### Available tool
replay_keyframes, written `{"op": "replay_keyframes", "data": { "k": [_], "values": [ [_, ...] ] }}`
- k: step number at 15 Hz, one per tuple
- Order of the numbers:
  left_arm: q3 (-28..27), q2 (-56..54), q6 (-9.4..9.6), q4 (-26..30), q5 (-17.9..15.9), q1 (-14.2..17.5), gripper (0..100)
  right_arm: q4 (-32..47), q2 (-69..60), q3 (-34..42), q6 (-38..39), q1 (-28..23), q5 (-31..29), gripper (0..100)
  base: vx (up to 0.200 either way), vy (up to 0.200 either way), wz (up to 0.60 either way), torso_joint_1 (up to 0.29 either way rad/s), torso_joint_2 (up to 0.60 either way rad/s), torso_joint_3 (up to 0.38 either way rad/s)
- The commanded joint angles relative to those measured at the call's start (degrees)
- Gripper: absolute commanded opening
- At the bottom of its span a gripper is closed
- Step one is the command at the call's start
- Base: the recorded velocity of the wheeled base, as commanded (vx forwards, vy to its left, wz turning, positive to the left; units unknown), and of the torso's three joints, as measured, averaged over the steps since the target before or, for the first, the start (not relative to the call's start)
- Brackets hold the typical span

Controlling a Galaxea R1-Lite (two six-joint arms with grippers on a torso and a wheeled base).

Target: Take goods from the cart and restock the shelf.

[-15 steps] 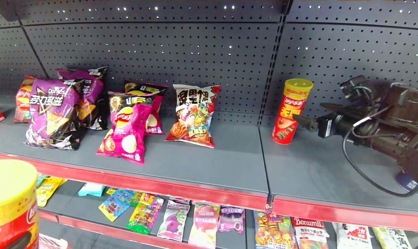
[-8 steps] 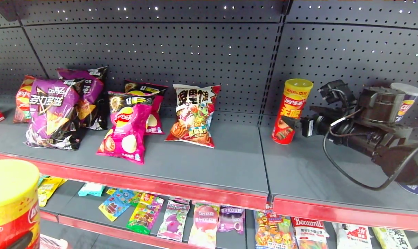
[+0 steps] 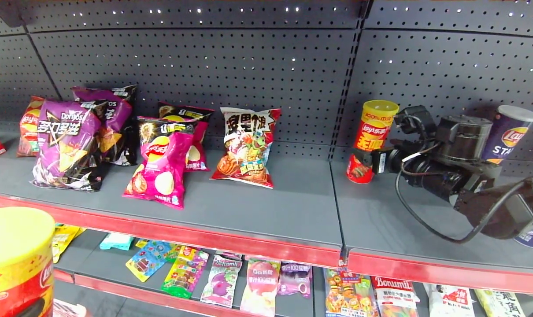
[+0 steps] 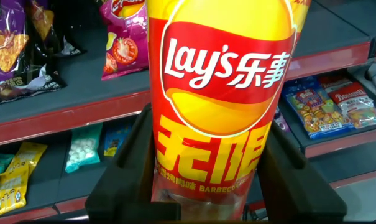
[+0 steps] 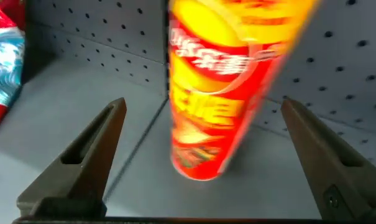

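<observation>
Three cameras, one snack shelf
My head camera looks forward and down over the shelf from farthest off; my right wrist camera sits close, facing the pegboard past the right claw at the standing can; my left wrist camera hugs the held can, facing the shelf's red edge; head view shares both cans.

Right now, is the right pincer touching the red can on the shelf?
Apart. The right wrist view shows the right pincer open wide around the red can, with bare shelf visible on either side of it.
</observation>
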Motion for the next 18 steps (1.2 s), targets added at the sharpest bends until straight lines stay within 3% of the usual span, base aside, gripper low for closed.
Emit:
{"op": "replay_keyframes", "data": {
  "k": [1, 18],
  "values": [
    [0.0, 0.1, 0.0, -0.1, 0.0, 0.0, 0, -0.4, 0.8, -0.2, 0.2, 1.0, -0.7, 100, 0.0, 0.0, 0.0, 0.0, 0.0, 0.0],
    [0.4, 0.2, 0.0, 0.0, -0.1, -0.2, 0, -1.6, 8.0, -8.9, -1.0, -1.2, -3.0, 100, 0.0, 0.0, 0.0, 0.0, 0.0, 0.0]
  ]
}}
